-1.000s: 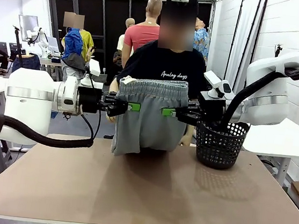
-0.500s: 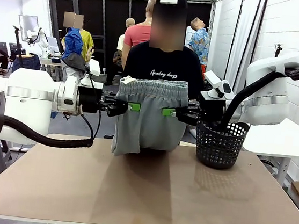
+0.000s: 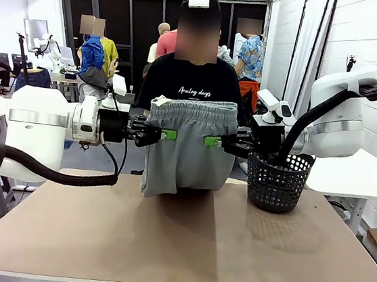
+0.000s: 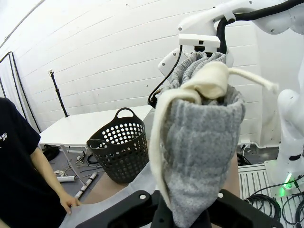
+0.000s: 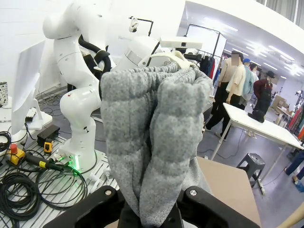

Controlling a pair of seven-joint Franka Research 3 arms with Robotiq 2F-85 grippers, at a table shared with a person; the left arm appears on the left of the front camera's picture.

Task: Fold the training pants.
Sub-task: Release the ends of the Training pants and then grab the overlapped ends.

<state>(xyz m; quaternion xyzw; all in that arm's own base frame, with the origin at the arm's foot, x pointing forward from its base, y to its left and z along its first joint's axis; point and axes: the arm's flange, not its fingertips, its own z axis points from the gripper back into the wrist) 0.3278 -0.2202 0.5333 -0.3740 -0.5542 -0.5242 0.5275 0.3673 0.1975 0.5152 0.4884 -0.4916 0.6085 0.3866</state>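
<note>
The light grey training pants (image 3: 188, 148) hang in the air above the far part of the table (image 3: 184, 242), waistband up, legs sagging and running back toward the person at the far edge. My left gripper (image 3: 165, 134) is shut on the pants' left side just below the waistband. My right gripper (image 3: 210, 141) is shut on the right side at the same height. In the left wrist view the bunched grey fabric (image 4: 199, 142) and the white drawstring (image 4: 209, 80) rise from between the fingers. In the right wrist view a thick fold of the pants (image 5: 152, 137) is pinched between the fingers.
A black perforated basket (image 3: 278, 180) stands on the table's far right, close under my right arm. A person (image 3: 192, 80) in a black shirt stands behind the hanging pants at the far edge. Brown tabletop spreads wide in front of the pants.
The person behind the pants has shifted slightly to the left. Both grippers and the pants hold the same position.
</note>
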